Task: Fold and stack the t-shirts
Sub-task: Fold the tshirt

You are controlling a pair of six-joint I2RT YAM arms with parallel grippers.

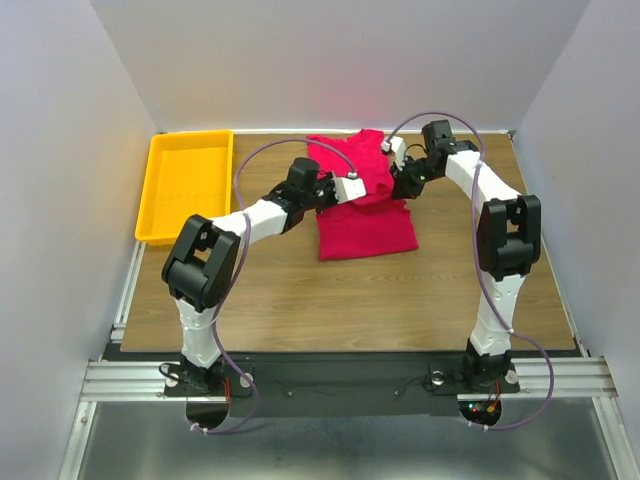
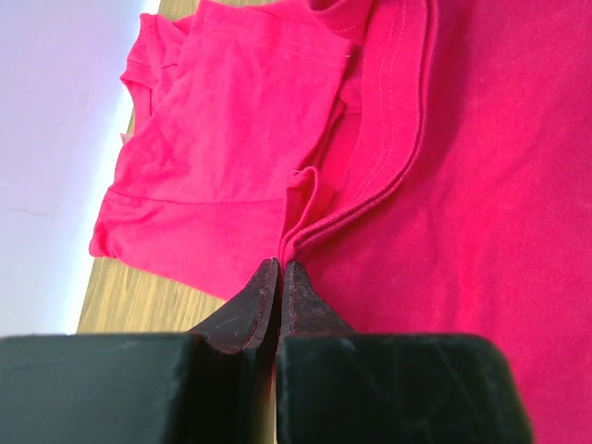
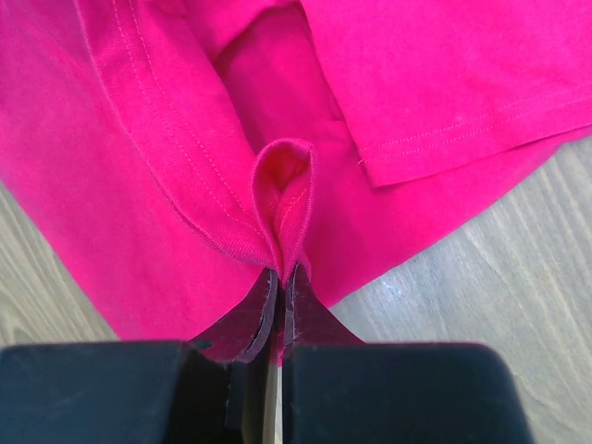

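Item: t-shirt [image 1: 366, 228], crimson, mid-table [image 1: 350, 300], partly doubled over itself.
Left gripper [image 2: 279, 266]: clenched on hem edge.
Right gripper [image 3: 280, 275]: clenched on pinched hem fold.
Risk: shallow pinch slips if arms pull unevenly; fold likely lands skewed, sleeve bunched beneath.

You have the left gripper [image 1: 356, 189] and right gripper [image 1: 398, 184] both holding the red t-shirt's hem up above the wooden table [image 1: 330, 305]; a yellow tray [image 1: 186, 188] sits far left.
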